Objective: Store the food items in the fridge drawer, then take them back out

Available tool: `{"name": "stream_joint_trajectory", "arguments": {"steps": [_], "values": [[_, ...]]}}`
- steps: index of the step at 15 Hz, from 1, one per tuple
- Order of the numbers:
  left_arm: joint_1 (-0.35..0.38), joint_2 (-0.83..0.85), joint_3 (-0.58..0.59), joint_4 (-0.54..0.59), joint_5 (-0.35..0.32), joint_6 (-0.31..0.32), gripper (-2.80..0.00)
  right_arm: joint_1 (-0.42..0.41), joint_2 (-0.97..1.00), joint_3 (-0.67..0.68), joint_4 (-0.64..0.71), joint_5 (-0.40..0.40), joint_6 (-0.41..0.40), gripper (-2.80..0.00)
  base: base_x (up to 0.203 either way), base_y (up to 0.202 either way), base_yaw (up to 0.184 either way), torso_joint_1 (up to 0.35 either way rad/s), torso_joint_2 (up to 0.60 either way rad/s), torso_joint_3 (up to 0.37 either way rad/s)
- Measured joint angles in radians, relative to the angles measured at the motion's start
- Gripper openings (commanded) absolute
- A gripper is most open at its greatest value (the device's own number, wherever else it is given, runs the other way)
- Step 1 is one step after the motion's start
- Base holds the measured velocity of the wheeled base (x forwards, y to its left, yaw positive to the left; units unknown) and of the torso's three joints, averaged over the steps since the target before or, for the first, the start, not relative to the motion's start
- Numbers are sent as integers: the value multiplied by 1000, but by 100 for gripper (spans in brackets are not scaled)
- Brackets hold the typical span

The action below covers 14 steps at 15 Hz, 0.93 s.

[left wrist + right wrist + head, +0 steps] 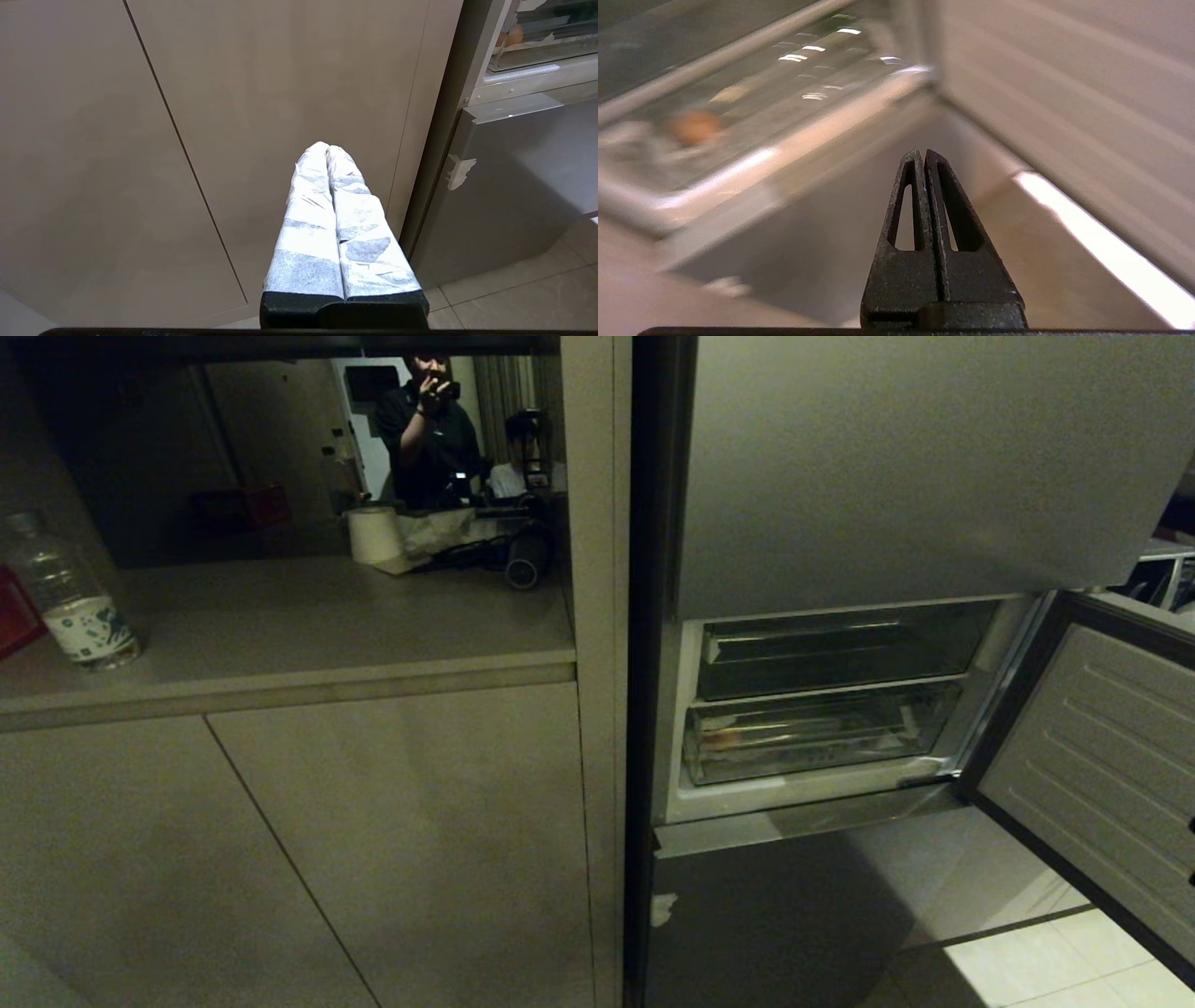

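The grey fridge's lower compartment stands open, and the clear fridge drawer [812,737] sits pushed in under a second clear bin [840,653]. An orange-tan food item [724,739] shows through the drawer's front at its left end, and again in the left wrist view [514,35] and, blurred, in the right wrist view [695,127]. Neither arm is in the head view. My left gripper [328,147], wrapped in white tape, is shut and empty in front of a beige cabinet door. My right gripper [923,153] is shut and empty, low before the fridge, below and right of the drawer [784,84].
The open fridge door [1102,775] juts out at the right over pale floor tiles [1046,961]. A water bottle [70,597] stands on the counter at the left, with a paper roll [373,534] further back. Two people [429,429] are beyond the counter.
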Motion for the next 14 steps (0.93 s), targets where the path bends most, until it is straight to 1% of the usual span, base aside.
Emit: {"name": "stream_joint_trajectory", "arguments": {"steps": [2, 7, 10, 14], "values": [[0, 0, 0, 0, 0, 0, -280, -52, -40, 28, 2, 0, -26, -280, 0, 0, 0, 0, 0, 0], [0, 0, 0, 0, 0, 0, -280, -77, -68, 53, 2, 3, -52, -280, 0, 1, -12, -1, 0, 0], [0, 0, 0, 0, 0, 0, -280, -127, -65, 46, 1, 40, -52, -280, -3, 6, -154, 2, 4, 1], [0, 0, 0, 0, 0, 0, -280, -215, -46, 23, -2, 120, -68, -280, -1, 8, -178, 2, 0, 3]]}}
